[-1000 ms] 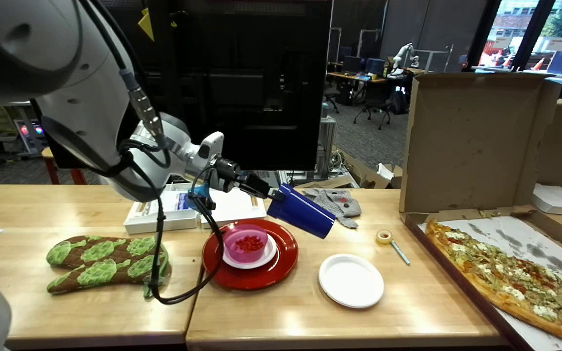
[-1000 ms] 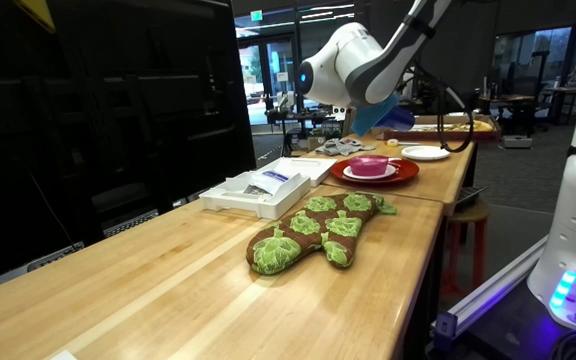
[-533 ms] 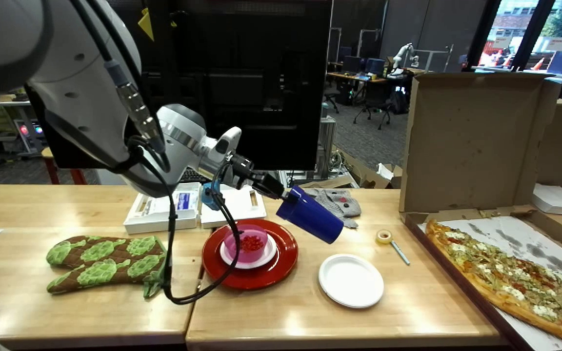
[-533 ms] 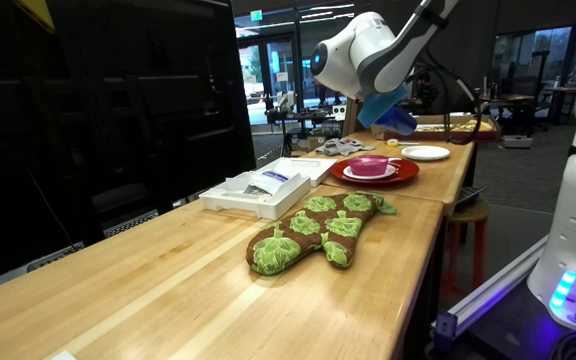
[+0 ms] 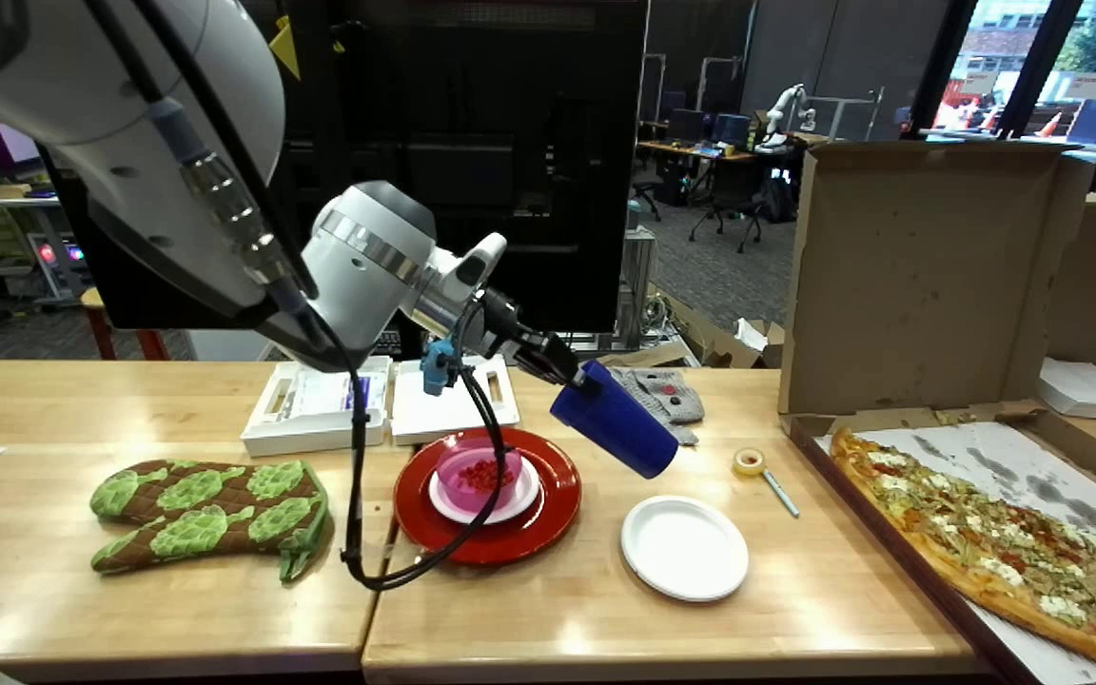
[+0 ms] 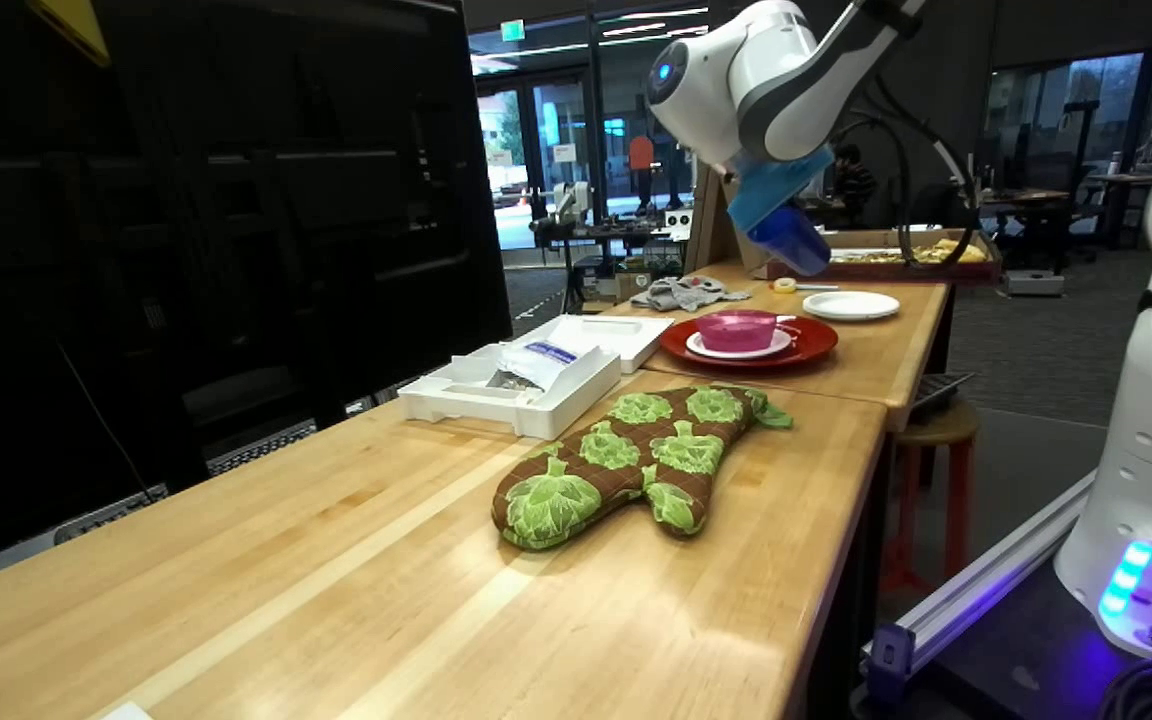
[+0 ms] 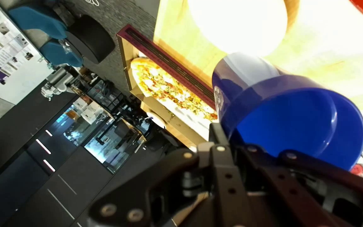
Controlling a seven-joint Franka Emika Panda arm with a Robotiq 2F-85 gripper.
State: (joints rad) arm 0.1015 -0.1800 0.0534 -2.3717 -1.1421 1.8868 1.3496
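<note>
A blue cup (image 5: 619, 423) hangs tilted above the table, its mouth toward my gripper (image 5: 580, 378) and its base pointing down and right in an exterior view. In the wrist view the cup (image 7: 295, 123) is pinched by its wall at the rim: my gripper (image 7: 228, 134) has one finger outside and one inside the mouth. Its visible inner wall is plain blue. Below the cup's base lies a white plate (image 5: 685, 549). To the left, a pink bowl (image 5: 464, 490) with small red pieces stands on a small white plate on a red plate (image 5: 557, 504).
An open pizza box (image 5: 938, 304) with pizza (image 5: 1005, 557) stands at the right. A tape roll (image 5: 748, 462), a marker (image 5: 780, 494) and a grey knitted item (image 5: 676, 392) lie nearby. A white tray (image 6: 536, 400) and a patterned oven mitt (image 6: 626, 460) lie on the table.
My gripper has carried the blue cup to the right in an exterior view. The cup leans a little less than before. Nothing on the table has moved.
</note>
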